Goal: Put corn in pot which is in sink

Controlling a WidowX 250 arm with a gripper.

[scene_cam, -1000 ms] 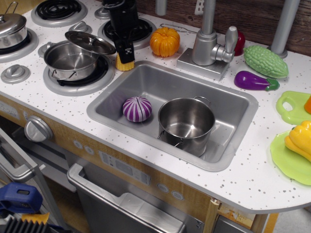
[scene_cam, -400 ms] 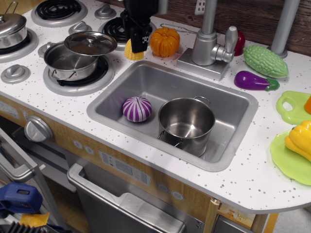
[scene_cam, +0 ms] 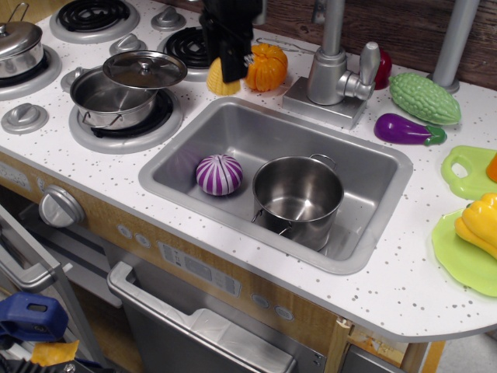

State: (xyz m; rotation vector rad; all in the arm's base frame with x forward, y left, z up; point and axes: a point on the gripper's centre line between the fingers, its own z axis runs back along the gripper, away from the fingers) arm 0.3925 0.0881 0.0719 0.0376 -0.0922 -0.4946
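The gripper (scene_cam: 230, 68) is clamped on the corn (scene_cam: 218, 78) and has carried it right from the stove side, lifting it clear of the counter. It now hangs just beside the orange pumpkin (scene_cam: 265, 67), above the back-left rim of the sink (scene_cam: 365, 167). The pot (scene_cam: 298, 196) waits empty, well off to the right, beside a purple striped toy (scene_cam: 218, 174); I'd say the carry is under way.

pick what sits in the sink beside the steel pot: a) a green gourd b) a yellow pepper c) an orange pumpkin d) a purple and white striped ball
d, a purple and white striped ball lies on the sink floor just left of the pot.
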